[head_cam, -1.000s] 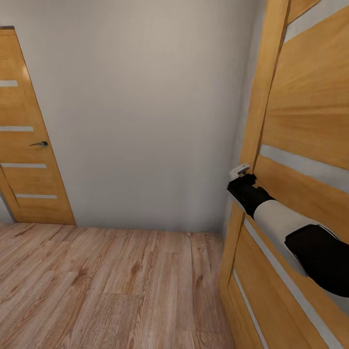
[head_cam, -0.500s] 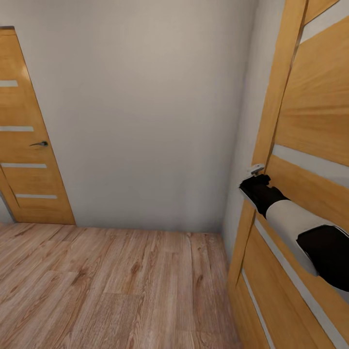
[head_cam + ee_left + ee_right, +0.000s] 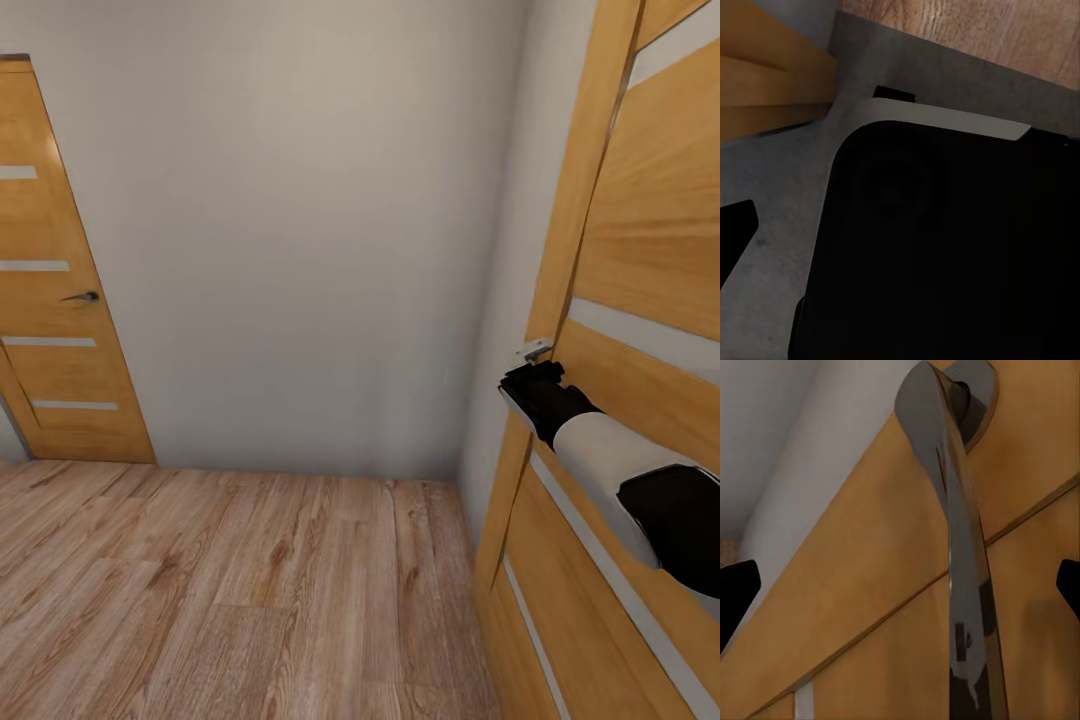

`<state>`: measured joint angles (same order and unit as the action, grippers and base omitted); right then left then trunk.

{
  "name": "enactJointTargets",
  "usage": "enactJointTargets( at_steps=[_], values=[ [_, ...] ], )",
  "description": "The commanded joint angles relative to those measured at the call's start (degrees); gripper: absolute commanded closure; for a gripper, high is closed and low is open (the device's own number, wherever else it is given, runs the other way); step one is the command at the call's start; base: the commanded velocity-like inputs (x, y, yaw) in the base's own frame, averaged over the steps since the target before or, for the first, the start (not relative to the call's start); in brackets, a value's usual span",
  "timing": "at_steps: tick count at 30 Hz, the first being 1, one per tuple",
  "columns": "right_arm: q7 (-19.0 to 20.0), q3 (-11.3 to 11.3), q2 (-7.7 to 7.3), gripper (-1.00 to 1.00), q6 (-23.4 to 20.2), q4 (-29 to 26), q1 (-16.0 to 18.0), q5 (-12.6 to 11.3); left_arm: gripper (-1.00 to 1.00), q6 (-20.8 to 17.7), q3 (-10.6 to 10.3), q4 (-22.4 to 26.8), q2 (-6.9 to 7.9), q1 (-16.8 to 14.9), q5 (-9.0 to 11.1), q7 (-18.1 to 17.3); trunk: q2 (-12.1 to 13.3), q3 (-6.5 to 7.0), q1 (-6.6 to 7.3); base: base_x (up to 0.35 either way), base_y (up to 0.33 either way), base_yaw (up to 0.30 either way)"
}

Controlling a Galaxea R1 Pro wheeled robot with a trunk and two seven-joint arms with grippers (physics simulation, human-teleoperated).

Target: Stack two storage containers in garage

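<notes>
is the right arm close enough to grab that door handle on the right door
Probably yes: the right gripper is at the door's edge, and the door handle runs between its open fingertips with nothing in the way.

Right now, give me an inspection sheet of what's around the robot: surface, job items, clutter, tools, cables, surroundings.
Surface: wood-plank floor.
Job's things: the door handle on the near right door.
Clutter: nothing seen.
Grippers: right tool at the near door, its fingers spread either side of the door handle, open; left tool: open or shut cannot be told.
Cables: nothing seen.
Surroundings: pale wall; a second door, closed, with a dark handle.
</notes>
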<state>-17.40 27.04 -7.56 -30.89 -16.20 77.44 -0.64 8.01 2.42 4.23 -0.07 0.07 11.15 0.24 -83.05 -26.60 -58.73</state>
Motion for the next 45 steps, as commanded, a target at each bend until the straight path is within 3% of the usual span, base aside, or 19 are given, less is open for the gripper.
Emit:
enactJointTargets(
  at_steps=[1, 10, 17, 19, 21, 25, 30, 34, 36, 39, 41, 45],
  values=[
    [-0.24, 0.12, -1.69, -1.0, -0.66, -0.06, 0.0, 0.56, -1.0, 0.08, 0.22, 0.08, 0.05, 0.02, 0.1, 0.02, -0.03, -0.06, 0.0, 0.0, 0.0, 0.0],
    [-0.21, 0.1, -1.78, -1.0, -0.72, -0.06, 0.01, 0.55, -1.0, 0.08, 0.22, 0.08, 0.07, 0.02, 0.1, 0.02, -0.03, -0.06, 0.0, 0.0, 0.0, 0.0],
    [-0.24, 0.16, 0.11, -1.0, -1.5, -0.14, 0.02, 0.69, -1.0, 0.08, 0.22, 0.14, -0.02, 0.02, 0.1, 0.02, -0.03, -0.06, 0.0, 0.0, 0.0, 0.0],
    [-0.21, 0.14, 2.13, -1.0, -1.57, -0.15, 0.02, 0.61, -1.0, 0.06, 0.22, 0.13, 0.02, 0.02, 0.1, 0.02, -0.03, -0.06, 0.0, 0.0, 0.0, 0.0],
    [-0.19, -0.03, 6.32, -1.0, -1.36, -0.15, 0.01, 0.48, -1.0, 0.02, 0.22, 0.13, 0.09, 0.02, 0.1, 0.02, -0.03, -0.06, 0.0, 0.0, 0.0, 0.0],
    [-0.18, -0.12, 10.88, -1.0, -1.02, -0.15, 0.0, 0.4, -1.0, 0.0, 0.22, 0.12, 0.06, 0.02, 0.1, 0.02, -0.03, -0.06, 0.0, 0.0, 0.0, 0.0],
    [-0.17, -0.16, 13.63, -1.0, -0.94, -0.15, 0.0, 0.38, -1.0, -0.01, 0.22, 0.1, -0.01, 0.02, 0.1, 0.02, -0.03, -0.06, 0.0, 0.0, 0.0, 0.0],
    [-0.17, -0.31, 14.59, -1.0, -0.93, -0.11, 0.0, 0.28, -1.0, -0.01, 0.22, 0.12, -0.02, 0.02, 0.1, 0.02, -0.03, -0.06, 0.0, 0.0, 0.0, 0.0],
    [0.0, -0.81, 14.75, -1.0, -0.93, -0.09, 0.0, -0.5, -1.0, -0.01, 0.22, 0.12, -0.02, 0.02, 0.1, 0.02, -0.03, -0.06, 0.0, 0.0, 0.0, 0.0],
    [2.23, -1.54, 14.82, -1.0, -0.88, 0.07, -0.33, -3.92, -1.0, -0.01, 0.22, 0.12, -0.02, 0.02, 0.1, 0.02, -0.03, -0.06, 0.0, 0.0, 0.0, 0.0],
    [5.78, -1.75, 14.77, -1.0, -0.71, 0.44, -0.46, -7.01, -1.0, -0.01, 0.22, 0.11, -0.02, 0.02, 0.1, 0.02, -0.03, -0.06, 0.0, 0.0, 0.0, 0.0],
    [11.09, -1.86, 14.75, -1.0, -0.15, 0.76, -1.74, -9.49, -1.0, -0.01, 0.22, 0.1, 0.06, 0.02, 0.1, 0.02, -0.03, -0.06, 0.0, 0.0, 0.0, 0.0]
  ],
)
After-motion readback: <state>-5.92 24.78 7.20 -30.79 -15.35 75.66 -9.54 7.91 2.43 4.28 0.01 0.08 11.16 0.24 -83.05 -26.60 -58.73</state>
